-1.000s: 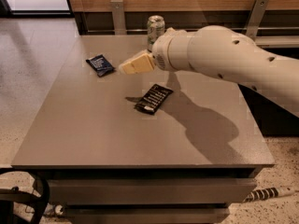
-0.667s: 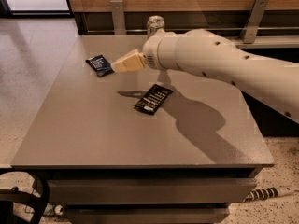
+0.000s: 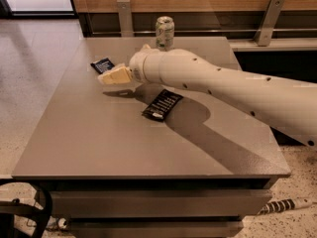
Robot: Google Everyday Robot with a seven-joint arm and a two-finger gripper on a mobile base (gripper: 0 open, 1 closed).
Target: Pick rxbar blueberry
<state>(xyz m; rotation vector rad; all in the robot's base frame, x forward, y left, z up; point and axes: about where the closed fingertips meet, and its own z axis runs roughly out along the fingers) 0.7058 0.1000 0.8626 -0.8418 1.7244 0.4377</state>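
The rxbar blueberry is a small dark navy wrapper lying flat on the grey table, at the far left. My gripper is at the end of the white arm, just right of and slightly nearer than the bar, above the tabletop. It is empty and close to the bar's near edge. A longer black bar wrapper with white text lies in the middle of the table, under the arm.
A silver-green drink can stands upright at the table's back edge. A wooden wall with metal brackets runs behind the table. Tiled floor lies to the left.
The arm and gripper have moved left and a little lower, toward the navy bar. The two wrappers and the can have not moved.
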